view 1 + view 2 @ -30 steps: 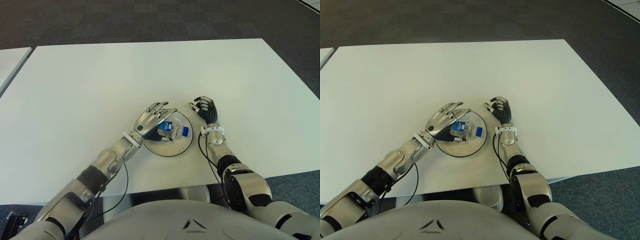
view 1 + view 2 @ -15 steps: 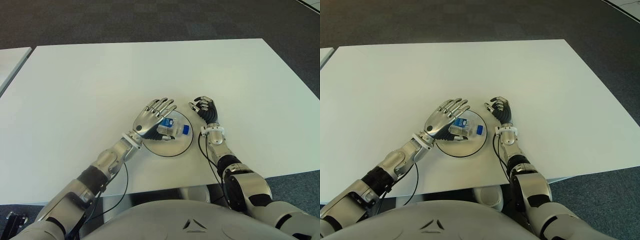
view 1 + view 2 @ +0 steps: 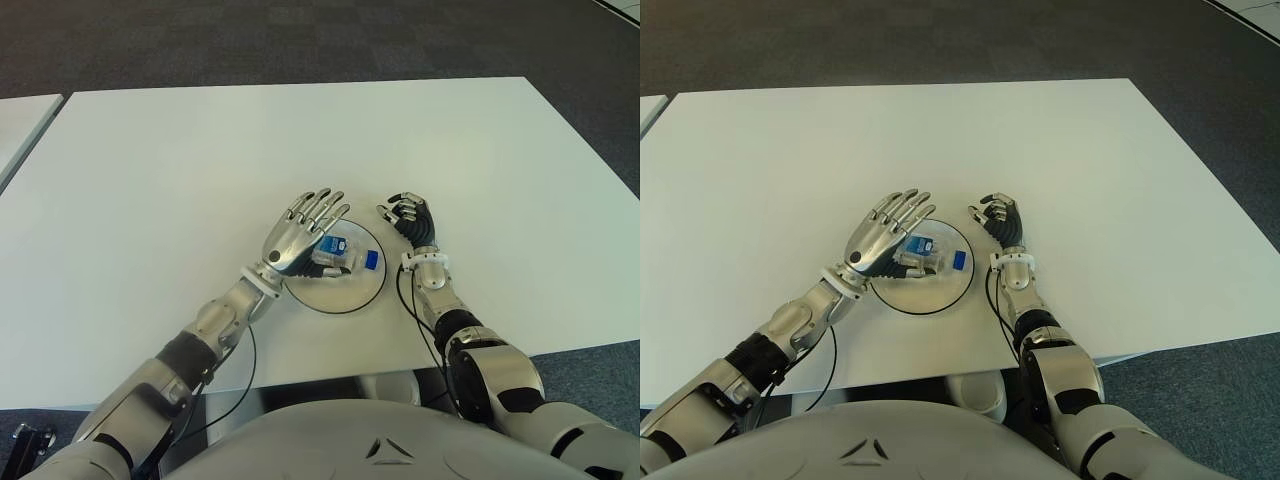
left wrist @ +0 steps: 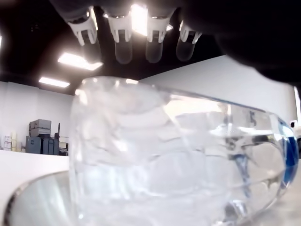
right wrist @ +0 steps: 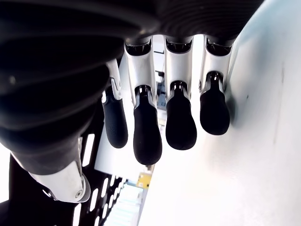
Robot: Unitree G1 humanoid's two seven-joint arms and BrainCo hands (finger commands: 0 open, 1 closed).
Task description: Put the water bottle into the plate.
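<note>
A small clear water bottle (image 3: 342,256) with a blue label and blue cap lies on its side in the round white plate (image 3: 345,290) near the table's front edge. My left hand (image 3: 300,232) hovers over the plate's left part with its fingers spread straight, holding nothing. In the left wrist view the bottle (image 4: 178,160) fills the picture, lying below my extended fingertips (image 4: 123,44). My right hand (image 3: 412,218) shows just right of the plate with its fingers curled, and the right wrist view shows those curled fingers (image 5: 146,129) with nothing in them.
The white table (image 3: 300,140) stretches far ahead and to both sides. A second white table edge (image 3: 20,120) shows at the far left. Dark carpet (image 3: 300,40) lies beyond the table.
My left hand has let go of the bottle: its fingers went from slightly bent over it to spread straight, and the hand rose a little. The bottle stays in the plate.
</note>
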